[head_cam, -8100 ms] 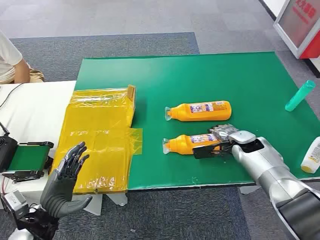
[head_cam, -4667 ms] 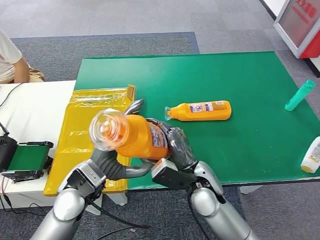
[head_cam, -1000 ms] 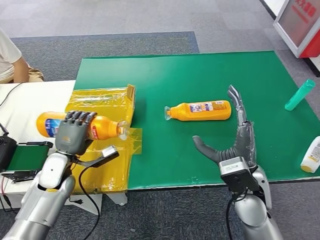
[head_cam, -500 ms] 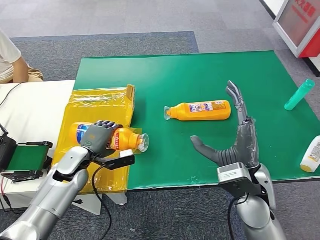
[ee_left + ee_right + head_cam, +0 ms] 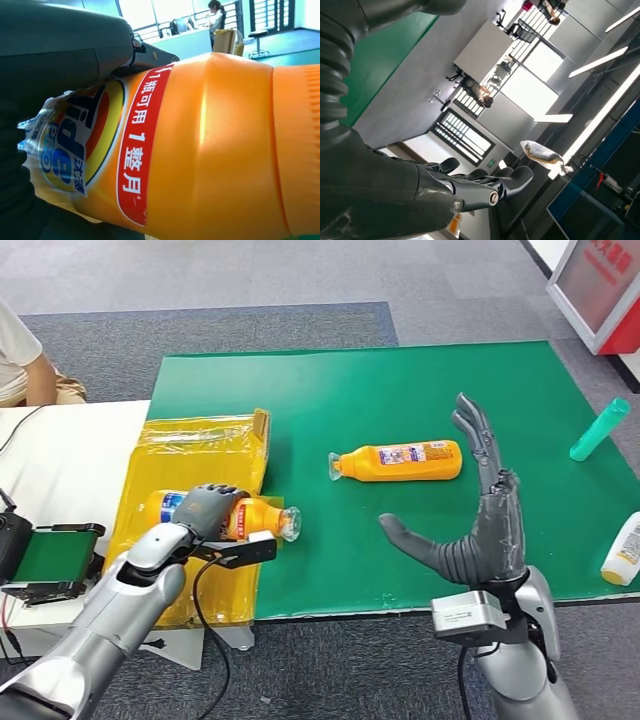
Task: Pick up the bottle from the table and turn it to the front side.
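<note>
Orange bottle (image 5: pixel 226 517) lies at 9 o'clock on the yellow sheet (image 5: pixel 198 462), gripped by left robot hand (image 5: pixel 205 510) | right robot hand (image 5: pixel 483 510) empty, fingers spread, above green tabletop (image 5: pixel 377 380) | advice: lower level, printed label up, then release.

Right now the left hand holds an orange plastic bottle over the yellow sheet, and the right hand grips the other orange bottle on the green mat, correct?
Not quite. In the head view the right hand is open and holds nothing; the other orange bottle lies apart from it on the green mat. The rest stands.
</note>
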You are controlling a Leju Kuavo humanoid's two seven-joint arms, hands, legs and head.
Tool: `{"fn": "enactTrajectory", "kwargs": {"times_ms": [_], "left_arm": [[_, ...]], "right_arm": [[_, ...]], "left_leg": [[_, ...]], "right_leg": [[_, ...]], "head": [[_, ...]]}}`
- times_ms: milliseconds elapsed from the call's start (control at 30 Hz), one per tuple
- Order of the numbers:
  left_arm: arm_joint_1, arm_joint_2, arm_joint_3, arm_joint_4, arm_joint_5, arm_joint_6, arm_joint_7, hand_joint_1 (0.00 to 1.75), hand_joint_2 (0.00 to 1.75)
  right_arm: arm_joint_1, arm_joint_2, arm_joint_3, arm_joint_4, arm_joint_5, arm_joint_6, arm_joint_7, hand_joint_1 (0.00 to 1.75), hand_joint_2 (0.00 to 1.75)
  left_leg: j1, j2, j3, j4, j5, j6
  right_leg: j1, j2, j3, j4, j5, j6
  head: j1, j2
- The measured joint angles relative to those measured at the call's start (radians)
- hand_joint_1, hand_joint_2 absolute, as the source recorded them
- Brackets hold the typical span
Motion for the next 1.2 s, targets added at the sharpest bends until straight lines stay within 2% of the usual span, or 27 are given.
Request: {"fn": "enactTrajectory", "kwargs": {"times_ms": [200, 333, 633, 1033, 1133, 1200], "left_arm": [[-0.006, -0.001, -0.008, 0.018, 0.0, 0.0, 0.001, 1.75, 1.75], [-0.008, -0.006, -0.012, 0.02, 0.0, 0.011, 0.02, 0.0, 1.75], [-0.011, -0.028, -0.02, 0.01, -0.021, 0.022, 0.052, 0.0, 1.75], [-0.018, -0.031, -0.029, -0.003, -0.014, -0.012, 0.074, 0.0, 1.75], [-0.01, -0.03, -0.026, -0.016, 0.026, 0.003, 0.059, 0.0, 1.75], [0.005, -0.031, -0.012, -0.04, 0.103, 0.014, 0.021, 0.0, 1.75]], "right_arm": [[0.001, -0.002, 0.003, -0.004, 0.0, 0.0, 0.0, 0.0, 1.75], [0.001, -0.003, 0.003, -0.008, 0.004, -0.003, 0.0, 0.0, 1.75], [0.038, -0.019, -0.017, -0.039, -0.008, -0.048, -0.032, 0.0, 1.75], [0.074, -0.026, -0.067, -0.058, -0.008, -0.038, -0.041, 0.0, 1.75], [0.077, -0.026, -0.072, -0.059, -0.009, -0.038, -0.043, 0.0, 1.75], [0.081, -0.027, -0.074, -0.059, -0.008, -0.039, -0.046, 0.0, 1.75]], "left_leg": [[0.0, 0.0, 0.0, 0.0, 0.0, 0.0], [0.0, 0.0, 0.0, 0.0, 0.0, 0.0], [0.0, 0.0, 0.0, 0.0, 0.0, 0.0], [0.0, 0.0, 0.0, 0.0, 0.0, 0.0], [0.0, 0.0, 0.0, 0.0, 0.0, 0.0], [0.0, 0.0, 0.0, 0.0, 0.0, 0.0]], "right_leg": [[0.0, 0.0, 0.0, 0.0, 0.0, 0.0], [0.0, 0.0, 0.0, 0.0, 0.0, 0.0], [0.0, 0.0, 0.0, 0.0, 0.0, 0.0], [0.0, 0.0, 0.001, 0.0, 0.0, 0.0], [0.0, 0.0, 0.001, 0.0, 0.0, 0.0], [0.0, 0.0, 0.001, 0.0, 0.0, 0.0]], "head": [[0.0, 0.0], [0.0, 0.0], [0.0, 0.0], [0.0, 0.0], [0.0, 0.0], [0.0, 0.0]]}}
